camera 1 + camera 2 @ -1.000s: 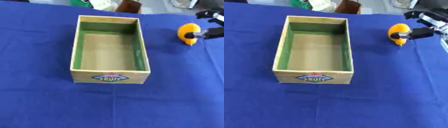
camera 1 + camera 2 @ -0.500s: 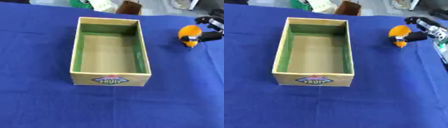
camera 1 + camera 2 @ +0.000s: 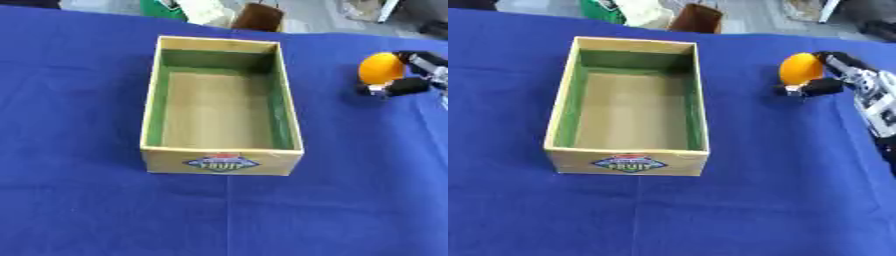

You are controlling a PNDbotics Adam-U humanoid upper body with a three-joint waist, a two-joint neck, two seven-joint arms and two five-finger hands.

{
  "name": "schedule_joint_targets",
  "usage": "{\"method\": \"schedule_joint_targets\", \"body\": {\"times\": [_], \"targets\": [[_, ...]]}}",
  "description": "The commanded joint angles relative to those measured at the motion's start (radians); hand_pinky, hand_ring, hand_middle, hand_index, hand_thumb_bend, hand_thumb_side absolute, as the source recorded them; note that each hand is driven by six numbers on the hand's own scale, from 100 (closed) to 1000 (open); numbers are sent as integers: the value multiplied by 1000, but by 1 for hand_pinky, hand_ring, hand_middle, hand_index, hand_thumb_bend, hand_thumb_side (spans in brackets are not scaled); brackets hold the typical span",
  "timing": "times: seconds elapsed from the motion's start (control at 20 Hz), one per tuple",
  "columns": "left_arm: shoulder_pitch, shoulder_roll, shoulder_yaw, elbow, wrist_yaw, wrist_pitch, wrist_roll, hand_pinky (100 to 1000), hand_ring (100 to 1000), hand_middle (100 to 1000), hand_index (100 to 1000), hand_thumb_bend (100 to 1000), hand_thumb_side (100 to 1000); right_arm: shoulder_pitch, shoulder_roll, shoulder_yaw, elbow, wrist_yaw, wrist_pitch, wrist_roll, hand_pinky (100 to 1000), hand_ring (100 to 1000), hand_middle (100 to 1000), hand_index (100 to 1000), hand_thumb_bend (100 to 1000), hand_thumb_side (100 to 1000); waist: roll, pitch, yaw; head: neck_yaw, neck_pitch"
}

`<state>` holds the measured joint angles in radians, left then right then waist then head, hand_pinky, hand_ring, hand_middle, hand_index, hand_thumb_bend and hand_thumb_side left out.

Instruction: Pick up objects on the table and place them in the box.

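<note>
The blue tablecloth (image 3: 737, 200) spreads under everything, and well to the left of the right hand (image 3: 852, 80) stands the wooden box (image 3: 627, 162), open on top, its inner walls green and its floor bare brown. Nothing lies inside it. On the end wall nearest the robot sits a diamond-shaped label (image 3: 629, 163) in blue and red; the word on it looks like "FRUIT", though the letters are blurred, so take that as a probable reading. No other writing can be made out.

The right hand comes in from the right edge, fingers spread open around the orange fruit (image 3: 800, 68), which sits at its fingertips on the box side; a dark thumb or finger crosses just below the fruit. The fruit rests on the cloth. The left hand shows in neither view.

Judging by its look, the fruit is light, round and smooth-skinned, likely to roll if set down carelessly and to slip if pinched near one end. It seems stiff enough to bear a grasp; the sensible hold is across its widest part, with fingers on opposite sides, much as the hand has them now
</note>
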<state>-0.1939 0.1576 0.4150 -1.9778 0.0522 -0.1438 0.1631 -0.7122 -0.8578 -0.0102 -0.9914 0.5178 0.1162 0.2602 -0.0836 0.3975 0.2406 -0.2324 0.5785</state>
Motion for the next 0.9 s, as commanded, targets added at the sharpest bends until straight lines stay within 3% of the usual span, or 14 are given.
{"method": "schedule_joint_targets", "body": {"times": [0.05, 0.3, 0.4, 0.65, 0.9], "targets": [[-6, 9, 0, -22, -5, 2, -3, 623, 536, 492, 627, 100, 890, -12, -26, -3, -4, 2, 1, -26, 910, 990, 820, 907, 504, 631, 1, -18, 0, -4, -10], [-6, 8, 2, -22, -6, 5, -2, 624, 535, 492, 627, 100, 890, -1, -27, -2, -49, -47, -11, -35, 901, 970, 752, 852, 214, 643, 1, -21, -4, 0, -5], [-5, 7, 3, -22, -7, 6, -1, 624, 535, 492, 627, 100, 889, 10, -36, 1, -81, -74, -18, -34, 893, 957, 746, 842, 116, 606, 1, -22, -6, 3, -3], [-7, 7, 2, -22, -8, 9, -2, 624, 535, 493, 627, 100, 888, 27, -48, 3, -127, -101, -17, -39, 861, 923, 726, 821, 100, 425, 0, -27, -9, 4, -3], [-7, 7, 3, -22, -7, 11, -2, 624, 534, 493, 628, 100, 887, 30, -48, -11, -127, -116, -5, -87, 810, 880, 670, 764, 100, 365, 2, -32, -9, 6, -5]]}}
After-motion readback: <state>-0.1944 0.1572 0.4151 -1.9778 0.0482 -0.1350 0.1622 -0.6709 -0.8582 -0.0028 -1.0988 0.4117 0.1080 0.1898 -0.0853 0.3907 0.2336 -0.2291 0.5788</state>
